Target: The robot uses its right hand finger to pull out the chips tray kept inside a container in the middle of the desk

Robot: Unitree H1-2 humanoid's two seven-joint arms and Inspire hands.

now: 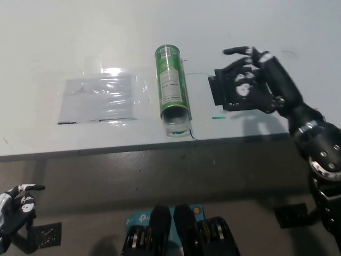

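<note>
Desk (80, 32) under raised, spread-fingered right hand (250, 80).

Bare desk (298, 32) lies between the right hand (250, 80) and the can (171, 85); only a black patch (234, 96), seemingly flat, lies there.

Left hand (13, 205): cut off by the lower left picture edge. Black patch (234, 96) on the table (160, 26): partly hidden behind the right hand (254, 80). Tray (176, 128) in the container (172, 82) mouth: perhaps clear; contents indistinct.
</note>
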